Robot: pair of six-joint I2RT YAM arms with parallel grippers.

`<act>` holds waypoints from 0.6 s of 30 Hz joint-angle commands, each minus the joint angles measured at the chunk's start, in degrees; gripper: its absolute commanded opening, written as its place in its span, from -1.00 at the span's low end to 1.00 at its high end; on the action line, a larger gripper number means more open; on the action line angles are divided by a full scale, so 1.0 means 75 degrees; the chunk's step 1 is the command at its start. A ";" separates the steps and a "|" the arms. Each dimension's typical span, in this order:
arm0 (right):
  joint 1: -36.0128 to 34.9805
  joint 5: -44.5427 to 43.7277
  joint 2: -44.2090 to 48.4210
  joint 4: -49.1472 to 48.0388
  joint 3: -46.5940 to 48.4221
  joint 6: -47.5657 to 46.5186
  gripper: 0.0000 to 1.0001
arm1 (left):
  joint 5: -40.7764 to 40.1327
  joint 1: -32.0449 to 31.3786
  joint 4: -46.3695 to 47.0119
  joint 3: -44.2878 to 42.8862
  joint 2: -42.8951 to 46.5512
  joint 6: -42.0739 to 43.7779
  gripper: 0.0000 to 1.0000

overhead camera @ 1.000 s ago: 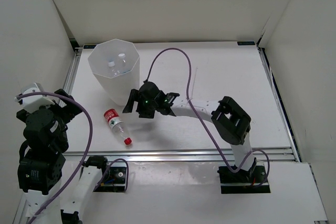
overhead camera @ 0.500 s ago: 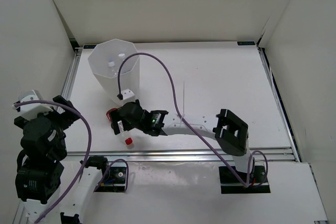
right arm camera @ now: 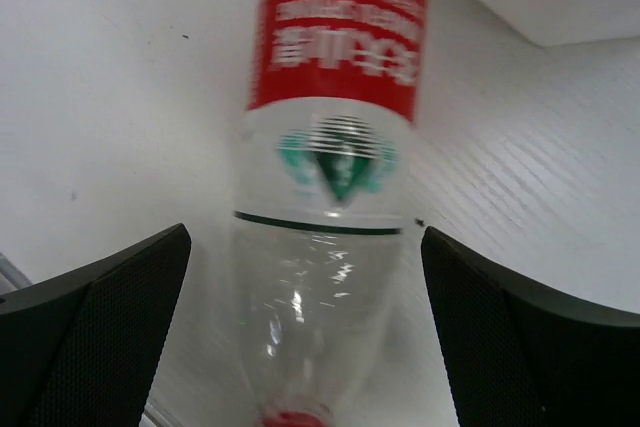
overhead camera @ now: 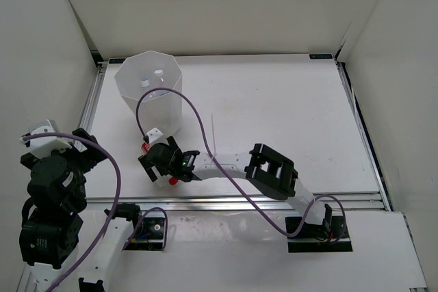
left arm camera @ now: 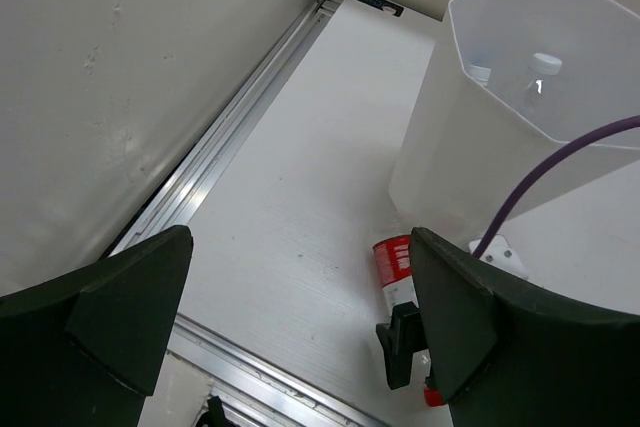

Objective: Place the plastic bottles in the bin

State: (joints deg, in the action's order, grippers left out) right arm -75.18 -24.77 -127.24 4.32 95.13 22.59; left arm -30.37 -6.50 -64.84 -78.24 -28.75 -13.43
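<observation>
The red-labelled bottle (right arm camera: 338, 37) with a red cap lies on the table in front of the bin (overhead camera: 124, 97). My right gripper (overhead camera: 161, 164) is low over it. In the right wrist view the right gripper (right arm camera: 306, 267) is open, a finger on each side of the clear body with gaps showing. The bottle's label (left arm camera: 393, 259) also shows in the left wrist view, partly hidden. Two bottle caps (overhead camera: 158, 72) show inside the bin. My left gripper (overhead camera: 82, 147) is open and empty at the far left, and its wrist view (left arm camera: 300, 277) looks at the bin (left arm camera: 440, 137). No blue-labelled or dark-capped bottle can be made out.
A metal rail (overhead camera: 274, 200) runs along the table's near edge, and another (left arm camera: 220, 162) along the left side by the white wall. The purple cable (overhead camera: 185, 117) of the right arm loops in front of the bin.
My right gripper has moved from beside the bin down and left to the lying bottle and now straddles it. The left arm has shifted slightly.
</observation>
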 commanded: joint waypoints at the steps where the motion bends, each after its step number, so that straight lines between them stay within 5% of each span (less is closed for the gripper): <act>1: -0.0055 -0.0096 -0.0050 -0.0388 0.0697 -0.0492 1.00 | 0.0135 -0.0024 -0.0237 -0.0104 -0.0045 0.0092 1.00; 7: -0.0055 0.0069 -0.0320 -0.0155 0.0851 -0.0492 0.89 | 0.0135 -0.0024 -0.0308 -0.0104 -0.0045 0.0092 1.00; 12: -0.0055 -0.0001 -0.0320 -0.0014 0.0653 -0.0422 0.30 | -0.0005 -0.0024 -0.0378 -0.0174 -0.0045 0.0092 1.00; 18: 0.0027 0.0081 -0.0062 0.0174 0.0043 -0.0188 0.07 | -0.0076 -0.0024 -0.0449 -0.0080 0.0095 -0.0143 1.00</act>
State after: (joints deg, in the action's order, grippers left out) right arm -75.22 -24.08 -129.01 3.44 98.30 20.80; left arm -30.28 -6.50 -67.00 -78.28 -28.69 -13.65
